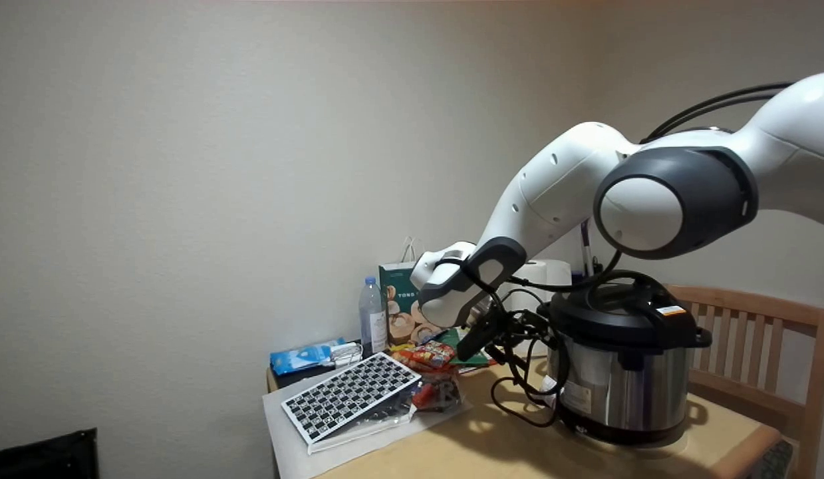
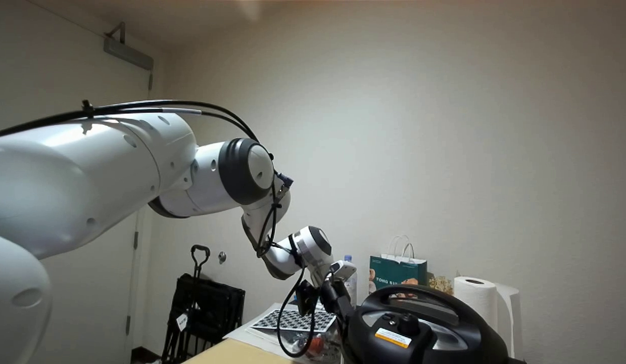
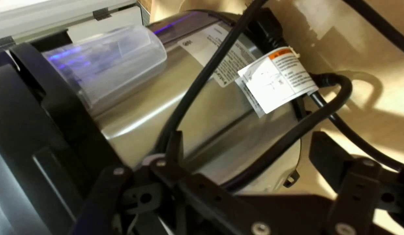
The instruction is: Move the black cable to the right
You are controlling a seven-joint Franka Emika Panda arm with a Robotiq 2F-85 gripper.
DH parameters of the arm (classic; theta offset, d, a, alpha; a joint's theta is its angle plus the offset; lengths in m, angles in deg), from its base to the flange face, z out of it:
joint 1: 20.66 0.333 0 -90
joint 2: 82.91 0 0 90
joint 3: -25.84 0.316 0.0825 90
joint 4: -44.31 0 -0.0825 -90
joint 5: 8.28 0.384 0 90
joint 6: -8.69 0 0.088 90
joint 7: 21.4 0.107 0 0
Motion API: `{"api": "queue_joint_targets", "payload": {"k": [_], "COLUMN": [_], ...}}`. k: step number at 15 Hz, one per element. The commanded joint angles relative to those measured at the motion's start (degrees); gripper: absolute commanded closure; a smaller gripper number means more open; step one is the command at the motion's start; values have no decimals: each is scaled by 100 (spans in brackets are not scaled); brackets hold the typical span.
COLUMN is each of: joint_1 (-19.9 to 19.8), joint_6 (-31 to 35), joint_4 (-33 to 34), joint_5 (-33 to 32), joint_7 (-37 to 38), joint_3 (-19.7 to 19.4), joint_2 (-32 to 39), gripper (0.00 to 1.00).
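While lidded, cooker [image 1: 641,386] beside cable [image 3: 286,139].

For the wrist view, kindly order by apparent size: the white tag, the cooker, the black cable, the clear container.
Cooker
Clear container
White tag
Unsure, so not ranked: black cable, thin but long and partly hidden.

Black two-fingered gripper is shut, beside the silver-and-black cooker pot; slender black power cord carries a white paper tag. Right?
Not shut: the wrist view shows the black two-fingered gripper open, jaws apart, beside the silver-and-black cooker pot. The slender black power cord does carry a white paper tag.
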Motion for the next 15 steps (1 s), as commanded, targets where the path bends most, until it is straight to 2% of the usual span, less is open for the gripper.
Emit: {"api": "queue_joint_targets", "payload": {"k": [1, 3, 4, 9, 11, 14, 15], "joint_1": [-160, -297, -332, -353, -430, -487, -470], "joint_6": [-520, -1091, -1076, -285, 62, -775, -867], "joint_4": [159, 458, 439, 187, 242, 614, 548], "joint_5": [336, 638, 725, 990, 1198, 1527, 1599], "joint_7": [24, -339, -558, -945, -717, -1210, -1402], "joint_3": [59, 190, 308, 645, 652, 716, 781], "joint_2": [118, 299, 254, -24, 36, 229, 155], "gripper": [0, 0, 0, 0, 0, 0, 0]}}
